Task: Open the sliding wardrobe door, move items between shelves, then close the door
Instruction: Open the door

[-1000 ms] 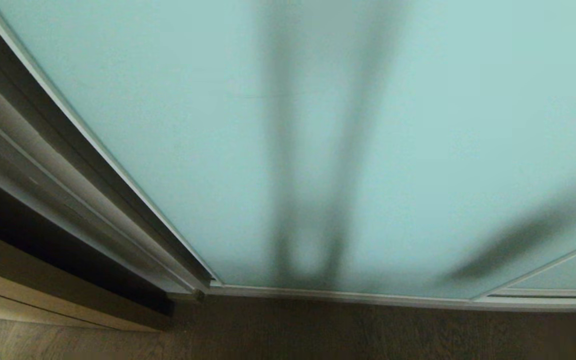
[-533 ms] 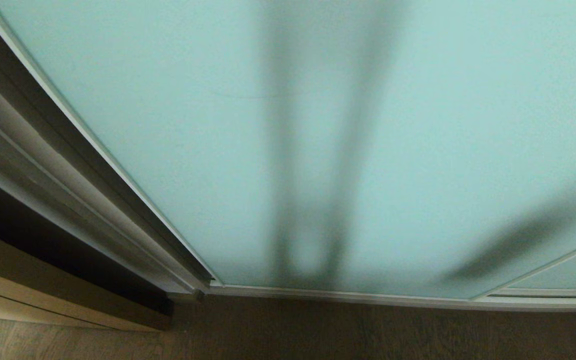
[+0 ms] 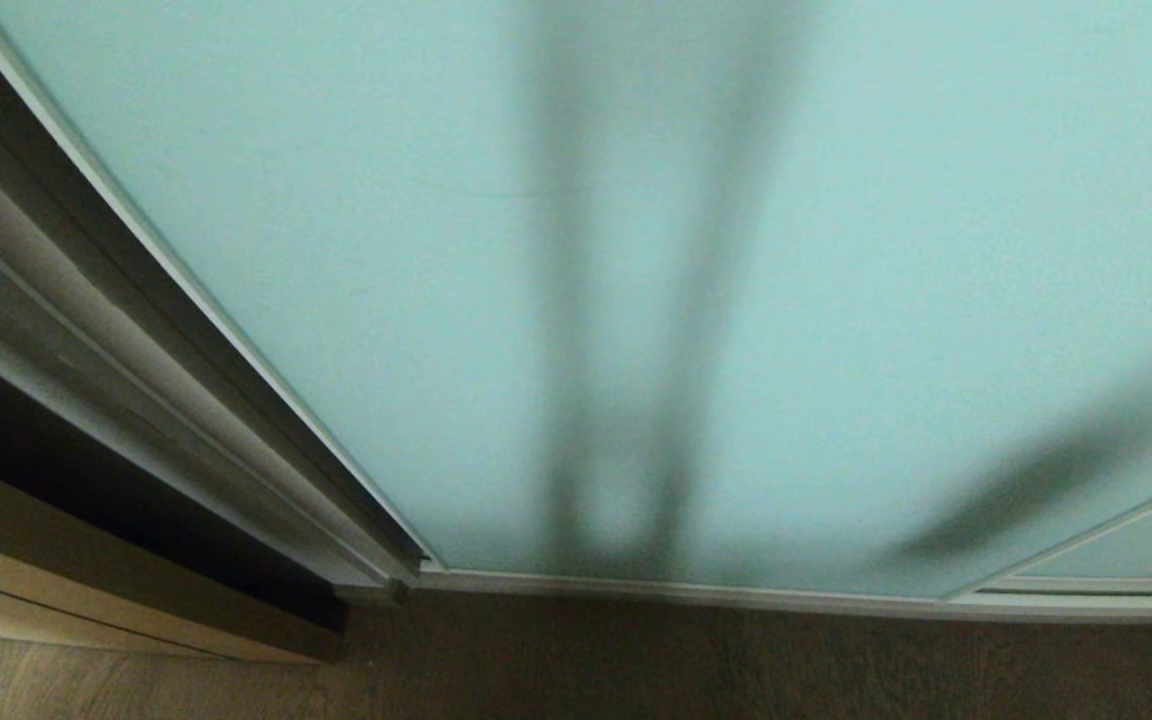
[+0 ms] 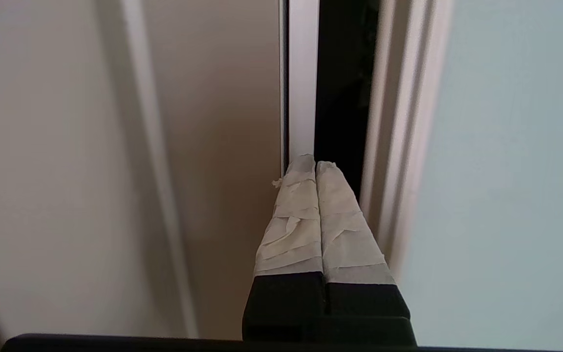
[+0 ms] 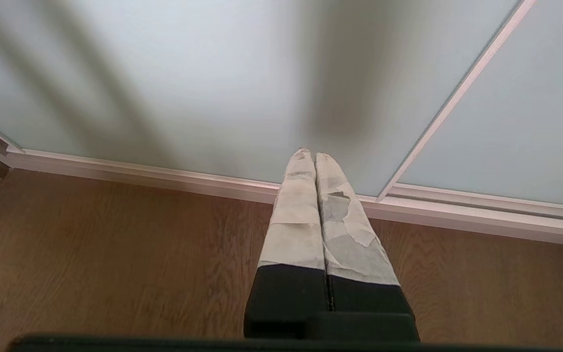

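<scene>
Frosted blue-green glass of the sliding wardrobe door (image 3: 636, 250) fills the head view, shut or very nearly, above a wooden floor (image 3: 636, 670). Left gripper (image 4: 315, 165) pointed at the dark slot (image 4: 340, 88) beside the door's silver frame edge (image 4: 399, 146), taped fingers (image 4: 301, 215) pressed together, holding nothing. Right gripper (image 5: 314, 155) parked low near the bottom rail (image 5: 164, 176), likewise closed and empty. Opening step, seemingly at its start. Next: tips into the slot, then sideways push on the frame. Bag and shelves unseen.

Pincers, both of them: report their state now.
Left pincer: shut, holding nothing, at the sliding wardrobe door's edge.
Right pincer: shut, empty.
</scene>
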